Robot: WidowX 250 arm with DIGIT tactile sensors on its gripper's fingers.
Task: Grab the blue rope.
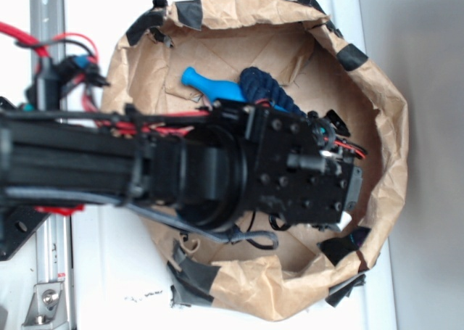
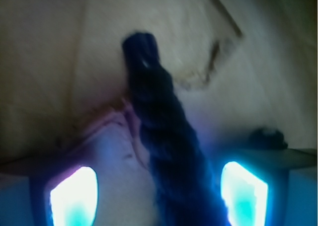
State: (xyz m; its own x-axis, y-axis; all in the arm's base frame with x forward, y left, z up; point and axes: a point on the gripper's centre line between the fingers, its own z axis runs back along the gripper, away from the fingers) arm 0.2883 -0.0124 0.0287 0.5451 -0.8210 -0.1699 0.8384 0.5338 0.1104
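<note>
Overhead, the black arm [image 1: 145,170] reaches in from the left across a crumpled brown paper bag [image 1: 384,127] rolled down into a bowl shape, black tape patches [image 1: 190,12] dotting its rim. The bag sits on a white counter [image 1: 420,286]. Inside, up near the top, there's the rope [image 1: 264,87]: thick, dark navy, strands twisted tight like a braid, curving down and vanishing under the arm's black head. Just left of it and touching lies a smooth bright blue pin [image 1: 210,85], much lighter in colour than the rope.

Down to the wrist view, and here's the good look. The rope [image 2: 164,151] runs straight up the middle of the picture, chunky and nearly black-blue, the twist showing as fat bulges along its length. Its far end finishes in a blunt cap with a small bright glint on it. It lies on the creased paper floor, a dark crease line off to its right.

The claw [image 2: 159,193] is spread wide, one glowing pad [image 2: 74,196] at the lower left, the other at the lower right, and the rope passes between them with paper showing only on the left side. No pad touches it as far as this blurred view shows. From overhead the claw itself is hidden beneath the arm's head
</note>
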